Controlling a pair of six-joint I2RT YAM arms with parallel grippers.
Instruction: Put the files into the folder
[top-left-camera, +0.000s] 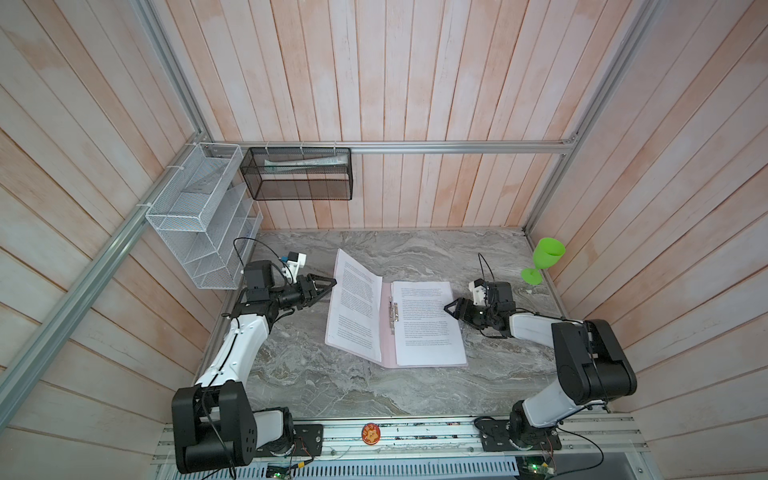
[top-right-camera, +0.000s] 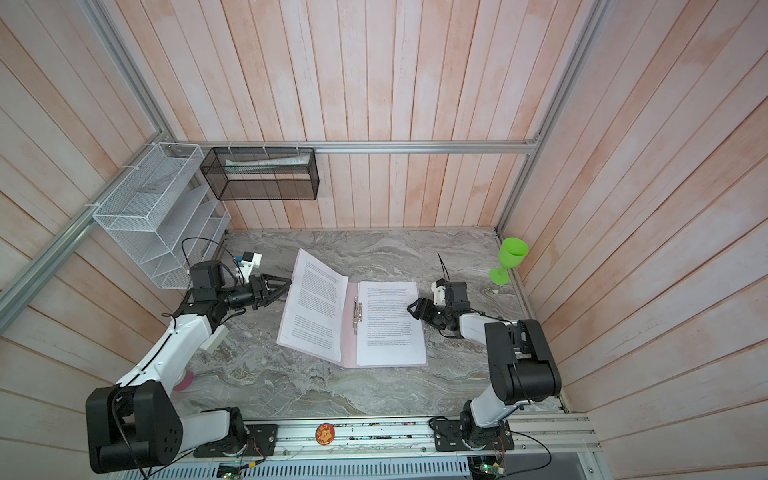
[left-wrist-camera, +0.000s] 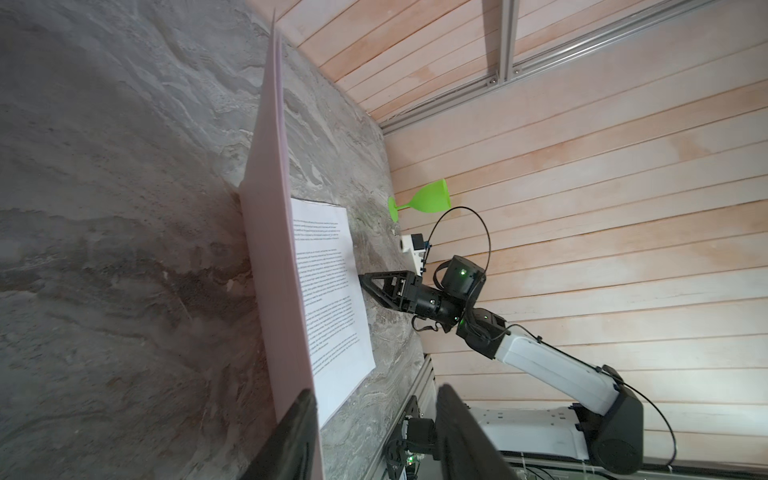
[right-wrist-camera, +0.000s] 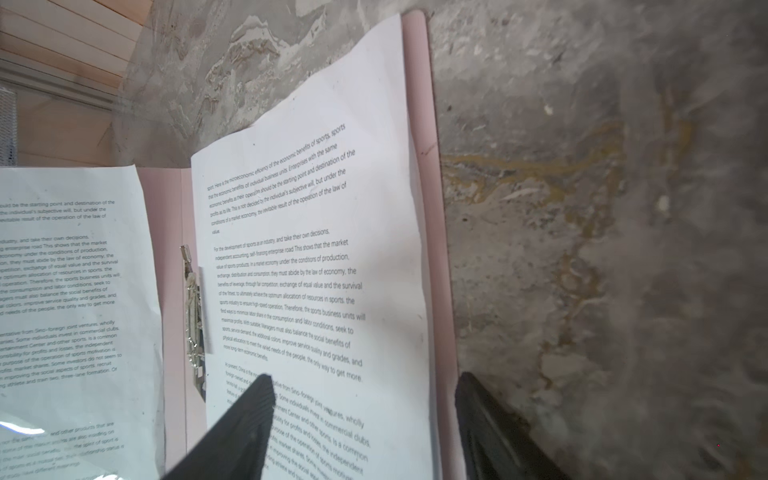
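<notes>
Since white printed sheets (top-left-camera: 428, 324) lie inside the mid-frame pale pink card folder (top-left-camera: 386, 345), shutting its raised cover is judged next; left hand (top-left-camera: 332, 283) and right hand (top-left-camera: 448, 309) are seen parted, empty.

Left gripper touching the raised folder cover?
Cannot tell. Left wrist view: the folder cover runs right beside one finger of the open left gripper; neither gap nor contact shows plainly.

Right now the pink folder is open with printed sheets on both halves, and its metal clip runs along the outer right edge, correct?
No. The metal clip runs along the inner spine of the folder, between the halves, not the outer right edge; the right wrist view shows it clearly. The folder is open, with printed sheets on both halves.
</notes>
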